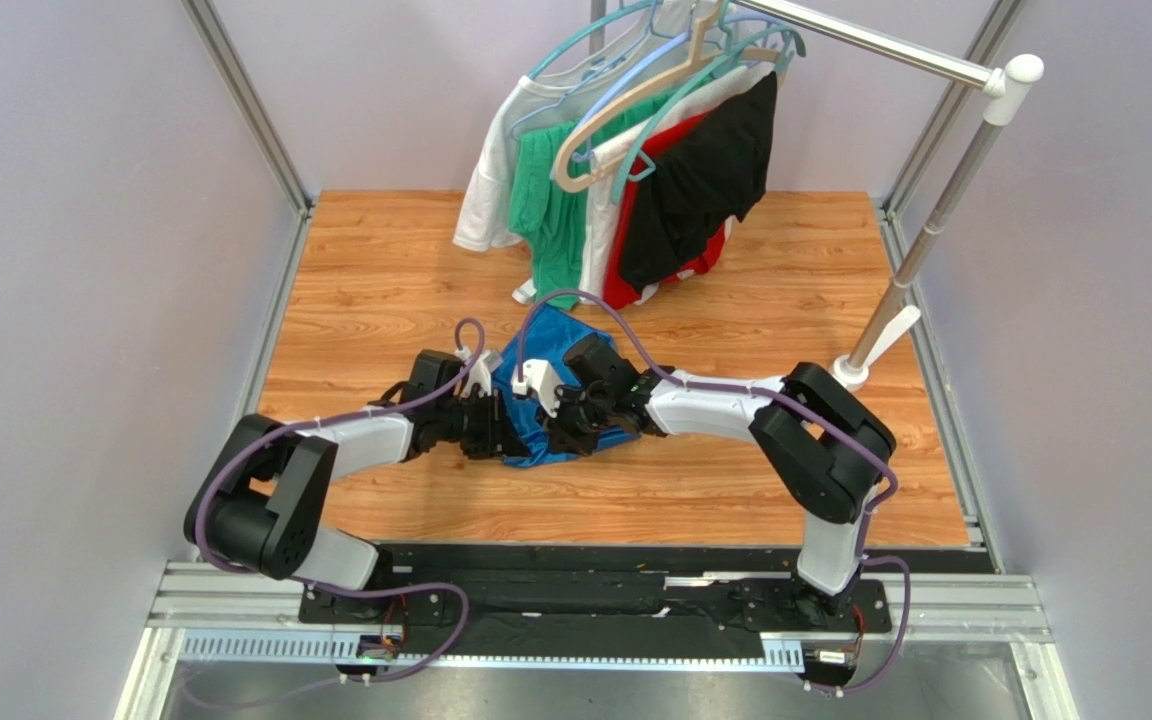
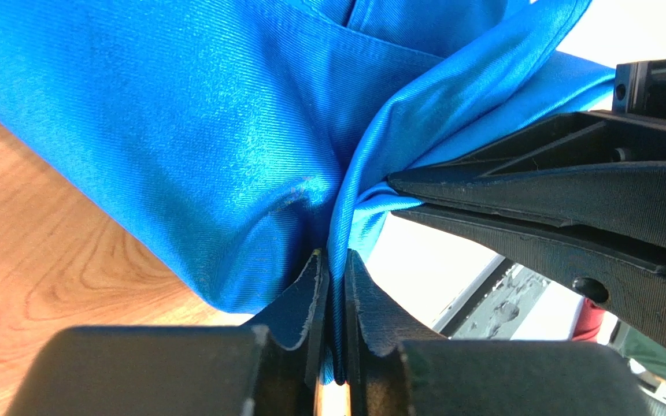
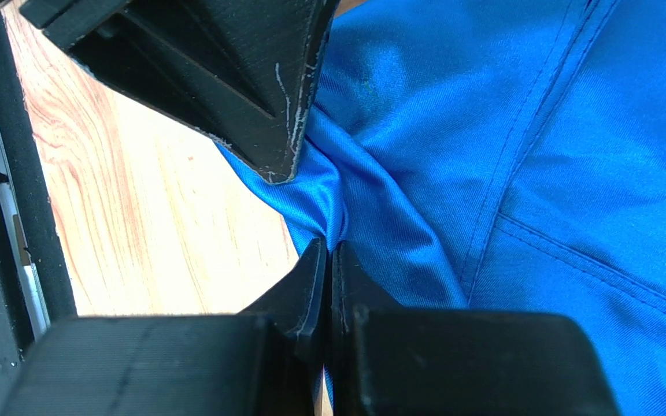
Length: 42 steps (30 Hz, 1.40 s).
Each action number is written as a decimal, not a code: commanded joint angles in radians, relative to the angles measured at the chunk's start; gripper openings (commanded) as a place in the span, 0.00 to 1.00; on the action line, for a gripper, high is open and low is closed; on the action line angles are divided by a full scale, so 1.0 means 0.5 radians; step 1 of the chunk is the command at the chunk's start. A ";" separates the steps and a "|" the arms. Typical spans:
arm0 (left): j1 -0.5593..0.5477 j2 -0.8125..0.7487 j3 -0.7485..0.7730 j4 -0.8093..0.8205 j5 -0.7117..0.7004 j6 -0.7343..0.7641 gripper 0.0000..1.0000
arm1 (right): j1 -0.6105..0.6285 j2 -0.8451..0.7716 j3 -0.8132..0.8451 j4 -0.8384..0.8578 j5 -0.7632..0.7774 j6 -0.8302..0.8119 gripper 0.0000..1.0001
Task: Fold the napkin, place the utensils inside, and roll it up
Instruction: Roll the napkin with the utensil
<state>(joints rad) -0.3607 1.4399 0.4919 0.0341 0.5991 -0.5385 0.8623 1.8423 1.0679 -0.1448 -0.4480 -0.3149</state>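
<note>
The royal-blue napkin (image 1: 560, 393) is bunched up in the middle of the wooden table, between both grippers. My left gripper (image 1: 519, 425) is shut on a pinched fold of it, seen up close in the left wrist view (image 2: 335, 260). My right gripper (image 1: 573, 423) is shut on a fold right beside it, seen in the right wrist view (image 3: 328, 250). The two grippers nearly touch. The right gripper's fingers (image 2: 562, 195) show in the left wrist view, and the left gripper's fingers (image 3: 223, 78) show in the right wrist view. The napkin (image 2: 206, 130) hangs in loose folds with stitched hems (image 3: 571, 130). No utensils are in view.
A metal clothes rack (image 1: 920, 248) stands at the back right, its foot (image 1: 853, 369) on the table. Green, white, red and black garments (image 1: 642, 180) hang from it on hangers, close behind the napkin. Bare wooden tabletop (image 1: 372, 270) lies to the left and front.
</note>
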 commanded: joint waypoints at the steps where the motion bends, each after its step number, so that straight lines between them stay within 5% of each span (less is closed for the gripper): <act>1: 0.043 0.047 0.050 -0.059 -0.094 0.003 0.10 | -0.010 -0.067 -0.022 0.023 0.052 0.056 0.04; 5: 0.074 0.059 0.044 -0.062 -0.069 -0.018 0.06 | -0.010 -0.199 -0.117 0.075 0.153 0.099 0.30; 11: 0.126 0.111 0.053 -0.059 0.004 -0.037 0.04 | 0.033 -0.350 -0.240 0.243 0.420 0.099 0.54; 27: 0.206 0.234 0.072 -0.010 0.127 -0.067 0.02 | 0.128 -0.117 -0.083 0.335 0.304 -0.131 0.55; 42: 0.206 0.250 0.078 -0.016 0.139 -0.055 0.02 | 0.033 0.061 0.024 0.204 0.028 -0.116 0.42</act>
<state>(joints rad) -0.2657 1.5429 0.5198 0.0376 0.7216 -0.5892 0.8921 1.8523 1.0386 -0.0216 -0.3767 -0.3565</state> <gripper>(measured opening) 0.130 0.468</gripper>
